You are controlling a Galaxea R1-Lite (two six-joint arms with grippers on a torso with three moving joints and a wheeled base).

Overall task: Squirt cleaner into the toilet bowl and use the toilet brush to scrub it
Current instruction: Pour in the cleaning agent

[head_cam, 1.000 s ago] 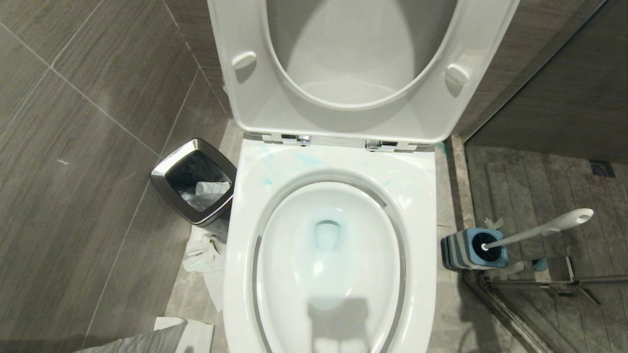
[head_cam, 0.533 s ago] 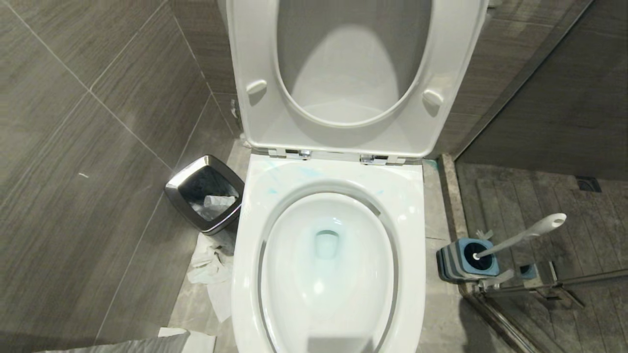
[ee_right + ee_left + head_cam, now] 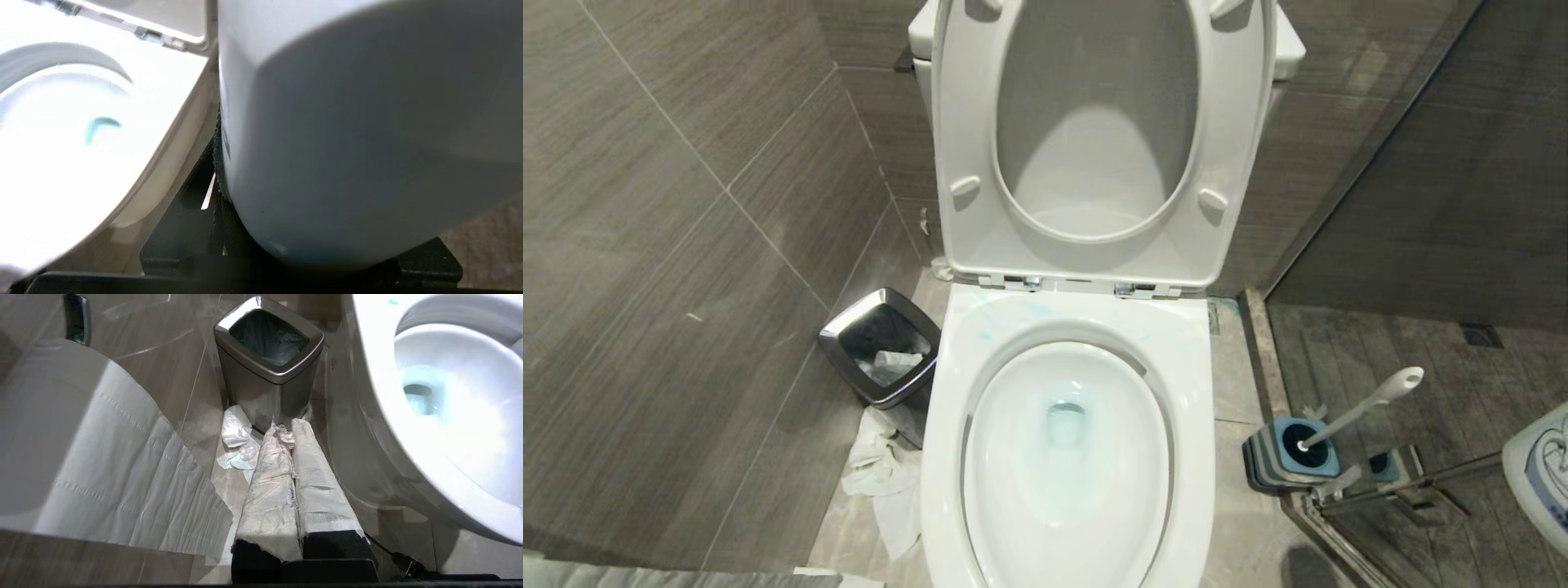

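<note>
Your right gripper (image 3: 229, 196) grips what looks like a white bottle (image 3: 347, 143); the toilet brush (image 3: 1356, 408), handle tilted toward two o'clock, stands nearer it.

A chrome-rimmed bin (image 3: 880, 347) (paper inside) against the grey tiled wall (image 3: 670, 245); crumpled tissue (image 3: 882, 478) just below it.

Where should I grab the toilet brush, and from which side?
Grip the toilet brush on its bare white handle, just below the rounded tip, probably coming from above and from the toilet bowl side. The handle leans up and away from its blue holder, so the upper end stands free; set the jaws across the slim shaft.
</note>
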